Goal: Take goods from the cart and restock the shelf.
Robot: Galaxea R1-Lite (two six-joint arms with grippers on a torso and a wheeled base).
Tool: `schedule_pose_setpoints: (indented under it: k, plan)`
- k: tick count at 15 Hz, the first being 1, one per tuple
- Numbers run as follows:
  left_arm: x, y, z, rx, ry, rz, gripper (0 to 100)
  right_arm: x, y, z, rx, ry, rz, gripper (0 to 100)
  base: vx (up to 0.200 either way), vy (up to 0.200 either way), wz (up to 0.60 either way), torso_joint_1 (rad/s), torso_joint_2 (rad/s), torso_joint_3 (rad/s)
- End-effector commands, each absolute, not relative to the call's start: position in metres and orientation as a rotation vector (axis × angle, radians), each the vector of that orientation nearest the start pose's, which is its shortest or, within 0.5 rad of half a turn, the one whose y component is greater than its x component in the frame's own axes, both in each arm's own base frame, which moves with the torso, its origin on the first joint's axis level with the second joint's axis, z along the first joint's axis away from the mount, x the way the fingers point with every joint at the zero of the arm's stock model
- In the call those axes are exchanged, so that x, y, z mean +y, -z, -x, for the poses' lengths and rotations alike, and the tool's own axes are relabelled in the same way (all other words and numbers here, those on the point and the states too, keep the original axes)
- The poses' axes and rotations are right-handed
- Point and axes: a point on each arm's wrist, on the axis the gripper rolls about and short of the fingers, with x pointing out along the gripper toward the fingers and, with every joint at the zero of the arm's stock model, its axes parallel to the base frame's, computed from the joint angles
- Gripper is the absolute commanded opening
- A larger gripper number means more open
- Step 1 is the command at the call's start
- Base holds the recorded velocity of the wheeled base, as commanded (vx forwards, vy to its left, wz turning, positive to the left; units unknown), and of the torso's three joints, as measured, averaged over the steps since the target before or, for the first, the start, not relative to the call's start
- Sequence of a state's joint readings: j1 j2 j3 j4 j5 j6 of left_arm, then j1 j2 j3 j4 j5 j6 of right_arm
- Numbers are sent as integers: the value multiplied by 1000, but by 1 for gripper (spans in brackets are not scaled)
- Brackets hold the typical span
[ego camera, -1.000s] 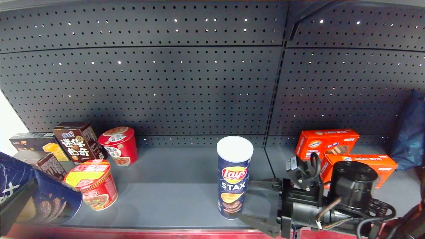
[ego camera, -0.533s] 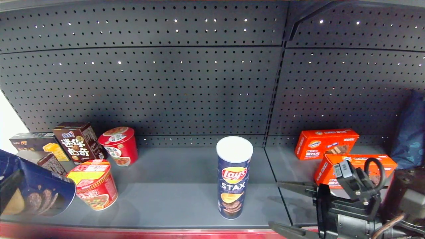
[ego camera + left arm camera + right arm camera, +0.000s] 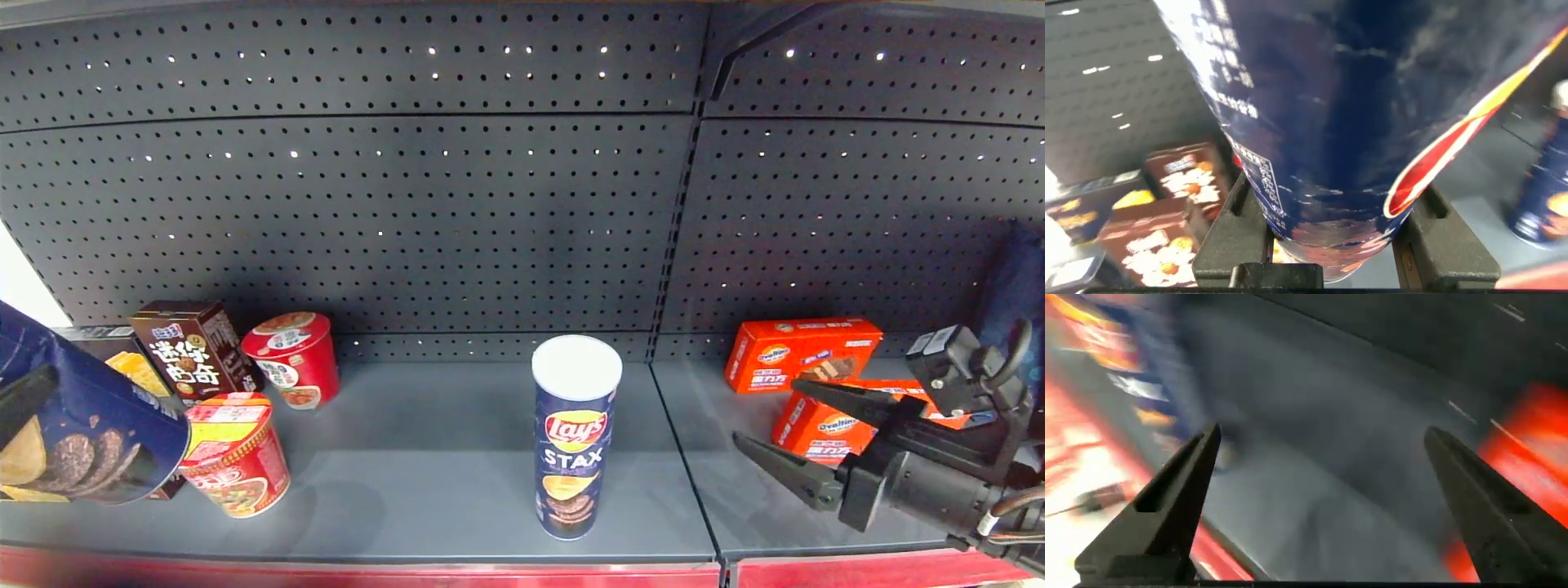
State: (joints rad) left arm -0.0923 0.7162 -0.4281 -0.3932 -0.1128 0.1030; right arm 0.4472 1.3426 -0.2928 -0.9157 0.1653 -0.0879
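A tall blue chip can (image 3: pixel 576 437) with a white lid stands upright on the grey shelf (image 3: pixel 424 457), near the front at the middle. At the far left a second blue chip can (image 3: pixel 77 433) hangs tilted over the shelf's front corner. My left gripper (image 3: pixel 1331 249) is shut on that can (image 3: pixel 1355 122), with a finger on each side of it. My right gripper (image 3: pixel 767 412) hovers open above the right shelf bay, to the right of the standing can and in front of the orange boxes. Nothing lies between its fingers (image 3: pixel 1323 434).
Two red cup noodles (image 3: pixel 295 358) (image 3: pixel 235 453) and several brown boxes (image 3: pixel 194 347) crowd the left end. Two orange boxes (image 3: pixel 800 351) (image 3: pixel 824 425) and a blue bag (image 3: pixel 1012 318) sit at the right. Bare shelf lies on both sides of the standing can. A pegboard wall closes the back.
My right gripper has pulled away from the standing can, moving right and up, still open. The can in my left gripper has risen and come further into view at the left.
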Motion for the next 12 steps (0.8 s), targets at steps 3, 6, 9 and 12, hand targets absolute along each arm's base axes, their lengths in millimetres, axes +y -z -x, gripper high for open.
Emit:
schedule_pose_setpoints:
  k: [3, 6, 9, 12]
  plan:
    - [-22, -245, -60, -56, 418, -95, 0, 61, -196, -93, 70, -493, 121, 100, 0, 0, 0, 0, 0, 0]
    - [-36, -254, -78, 30, 519, -49, 0, 38, -204, -67, 62, -402, 110, 100, 0, 0, 0, 0, 0, 0]
    - [-59, -265, -111, 84, 616, -5, 0, 24, -193, -49, 78, -365, 112, 100, 0, 0, 0, 0, 0, 0]
    - [-76, -265, -143, 113, 677, 0, 0, 13, -174, -33, 59, -325, 81, 100, 0, 0, 0, 0, 0, 0]
